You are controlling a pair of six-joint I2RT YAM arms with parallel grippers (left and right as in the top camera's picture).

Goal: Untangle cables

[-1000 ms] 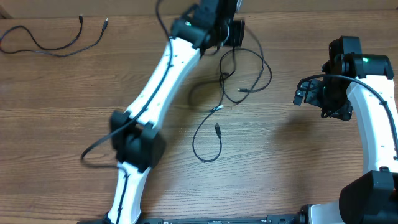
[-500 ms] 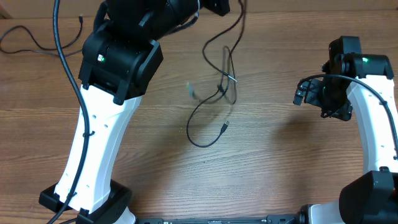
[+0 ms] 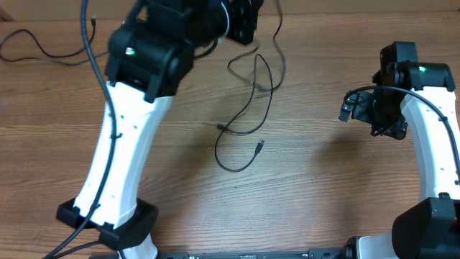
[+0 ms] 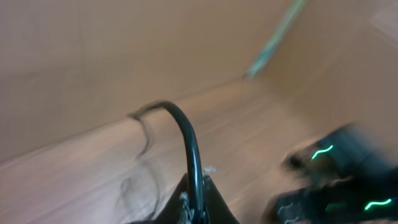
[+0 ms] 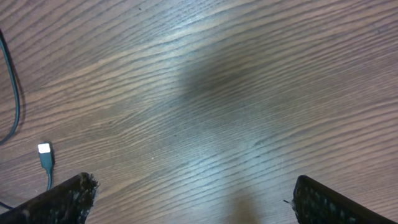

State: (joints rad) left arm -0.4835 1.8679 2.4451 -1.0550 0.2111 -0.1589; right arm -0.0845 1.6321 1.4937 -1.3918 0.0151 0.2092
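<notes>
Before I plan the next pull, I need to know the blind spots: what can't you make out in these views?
- Overhead: crossings in the middle cables are too thin to tell knot from overlap.
- Overhead: the left arm covers the right end of the far-left cable.
- Left wrist: motion blur; only the pinched cable in the shut left end effector reads.
- Right wrist: one plug; most of its cord lies off-frame.

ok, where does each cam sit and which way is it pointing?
Overhead: above the table, looking straight down; left arm and right arm both show.
Left wrist: raised, tilted across the table, blurred; left gripper shut on a cable.
Right wrist: facing down at wood and a plug; right gripper open, fingertips at the lower corners.
Shared: overhead and left wrist both show the held cable.
</notes>
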